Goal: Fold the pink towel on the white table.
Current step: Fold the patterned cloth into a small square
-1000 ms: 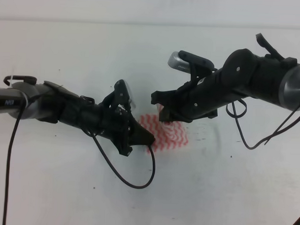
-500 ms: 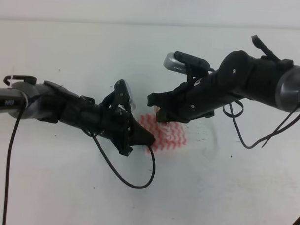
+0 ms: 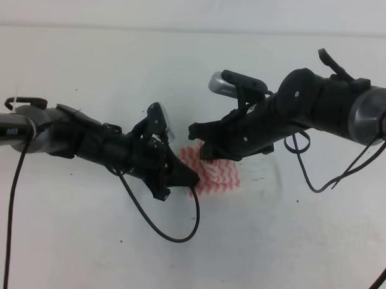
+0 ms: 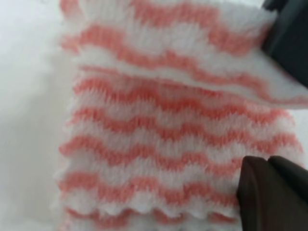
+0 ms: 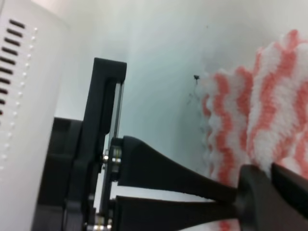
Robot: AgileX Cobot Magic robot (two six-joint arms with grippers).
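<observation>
From where I stand, the left arm stretches in low across the white counter (image 3: 75,242), a black cable looping beneath it. Its left gripper (image 3: 182,177) sits at the left edge of the pink towel (image 3: 218,175), and in its wrist view one dark finger (image 4: 272,195) rests on the towel's lower right corner; whether the fingers are wide or pressed together I cannot tell. The towel lies near the middle of the counter, between the two arms, with an upper layer lapped over the striped layer beneath. To the right, the right gripper (image 3: 202,140) comes down over the towel's top edge. In its wrist view the fingers (image 5: 262,195) lie narrow, pressed together at the tips, touching the towel's fluffy edge.
</observation>
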